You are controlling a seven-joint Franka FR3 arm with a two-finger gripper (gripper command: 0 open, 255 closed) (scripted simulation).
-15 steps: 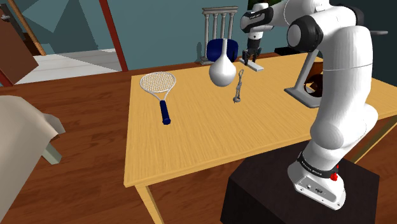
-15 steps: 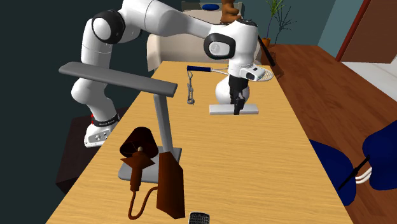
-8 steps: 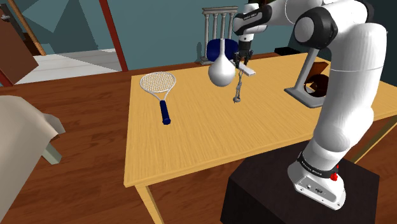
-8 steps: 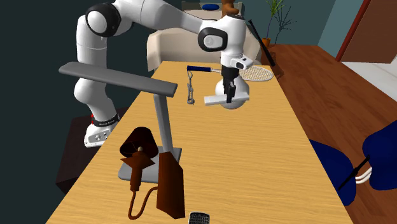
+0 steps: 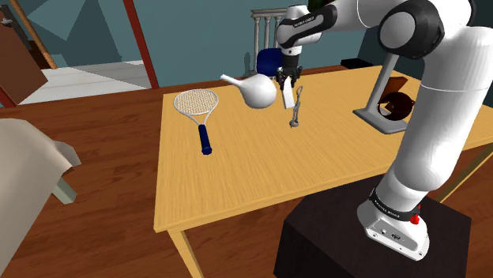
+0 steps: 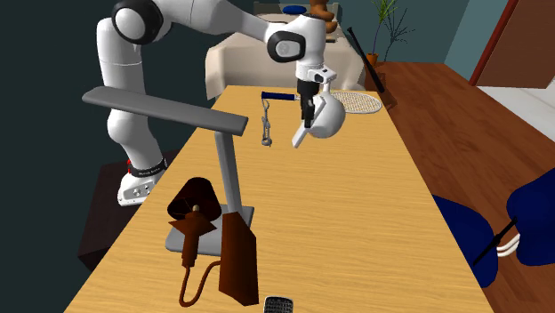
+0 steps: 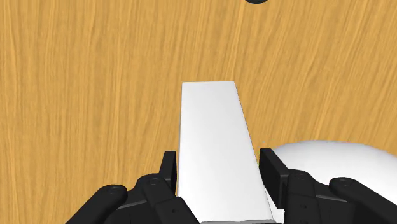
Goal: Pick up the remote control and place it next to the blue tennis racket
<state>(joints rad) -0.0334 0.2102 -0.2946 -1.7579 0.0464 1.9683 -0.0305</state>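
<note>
My gripper [image 5: 287, 84] is shut on the remote control [image 5: 287, 98], a plain white flat slab that hangs just above the wooden table [image 5: 237, 182]. In the wrist view the slab [image 7: 213, 121] is clasped between both fingers [image 7: 167, 167]. In the second exterior view the gripper [image 6: 307, 116] holds the remote [image 6: 299, 137] slanted downward. The tennis racket [image 5: 197, 104], with a white head and a blue handle [image 5: 205, 140], lies flat further toward the shoulder view's left. A white round vase [image 5: 257, 92] sits tipped between gripper and racket, close against the gripper.
A small metal tool [image 5: 296, 110] lies on the table just beside the gripper. A grey desk lamp [image 6: 218, 169] with a brown object at its base stands at the table's far end. A small dark handset [image 6: 278, 305] lies near that end. A blue chair [image 5: 267, 58] stands behind the table.
The arm has carried the remote toward the shoulder view's left, closer to the racket. The white vase, upright before, now lies tipped with its neck pointing toward the racket.
</note>
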